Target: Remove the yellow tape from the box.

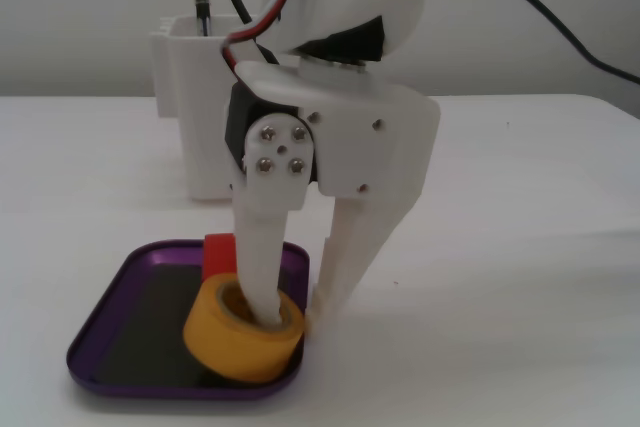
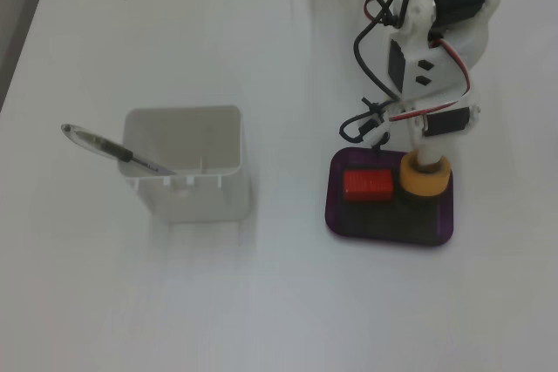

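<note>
Gripper (image 1: 300, 325) status: jaws closed across the wall of the yellow tape (image 1: 243, 337). One white finger (image 1: 262, 277) descends into the roll's hollow core; the other stands outside the roll, at or just past the rim of the box (image 1: 100, 327), on the right in a fixed view. The pads appear to touch the tape wall; whether they pinch it firmly cannot be told.

The tape lies inside the box at its near right corner in that view, tilted, with its lower edge by the rim. This hook-through-core placement appears chosen because the roll's wall is a narrower, surer thing to clamp than its full width.

A red block (image 2: 368, 184) sits beside the tape in the same box, close but apparently not gripped. The white container (image 2: 187, 167) holding a pen (image 2: 113, 151) stands well apart. Judged stage: grasp set, lift not yet made.
</note>
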You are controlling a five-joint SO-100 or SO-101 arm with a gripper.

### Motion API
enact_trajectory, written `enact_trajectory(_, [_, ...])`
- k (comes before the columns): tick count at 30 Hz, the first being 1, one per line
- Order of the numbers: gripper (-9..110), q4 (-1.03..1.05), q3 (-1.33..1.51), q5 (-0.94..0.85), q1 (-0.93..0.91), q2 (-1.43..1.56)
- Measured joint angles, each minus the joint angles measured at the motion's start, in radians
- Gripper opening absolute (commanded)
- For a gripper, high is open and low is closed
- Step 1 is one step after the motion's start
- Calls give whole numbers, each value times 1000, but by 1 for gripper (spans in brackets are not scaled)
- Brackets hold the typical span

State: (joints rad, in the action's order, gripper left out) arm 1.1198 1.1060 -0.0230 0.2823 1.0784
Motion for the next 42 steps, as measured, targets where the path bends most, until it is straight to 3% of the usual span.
enact_trajectory(27, [0,23,-78,0,-3,0])
enact_trajectory(42, [-1,534,-518,44,-25,0])
